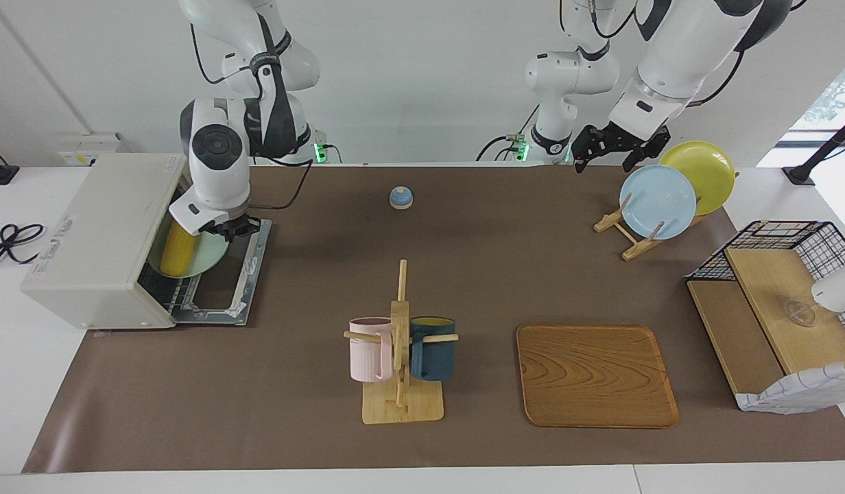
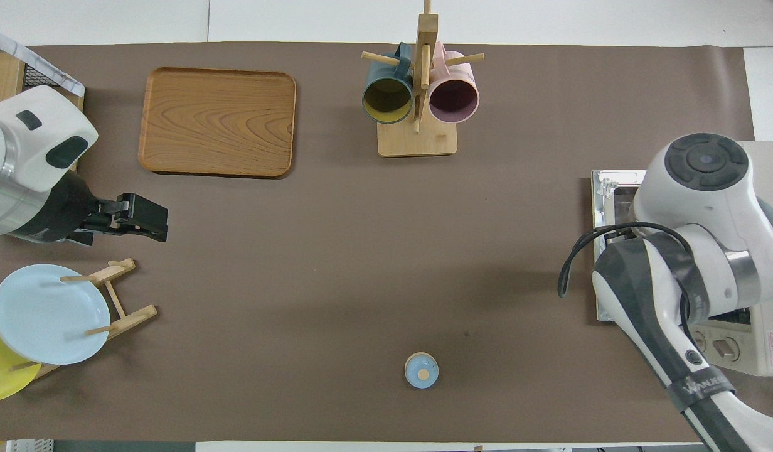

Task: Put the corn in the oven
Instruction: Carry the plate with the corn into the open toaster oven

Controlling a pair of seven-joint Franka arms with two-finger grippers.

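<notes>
The yellow corn [image 1: 176, 252] lies on a pale green plate [image 1: 206, 259]. The plate is tilted and pushed partway into the mouth of the off-white oven [image 1: 97, 233], above the oven's dropped-open door [image 1: 241, 278]. My right gripper [image 1: 227, 229] is shut on the plate's rim, just over the door. In the overhead view the right arm covers the corn, the plate and most of the oven [image 2: 766, 351]. My left gripper [image 1: 611, 149] waits open in the air near the plate rack, also seen from overhead as the left gripper [image 2: 149, 218].
A small blue knobbed lid [image 1: 400, 197] sits near the robots' edge. A mug rack [image 1: 400, 343] with a pink and a dark blue mug stands mid-table beside a wooden tray [image 1: 596, 375]. A blue plate [image 1: 657, 202] and a yellow plate [image 1: 700, 175] stand in a wooden rack. A wire shelf [image 1: 782, 302] is at the left arm's end.
</notes>
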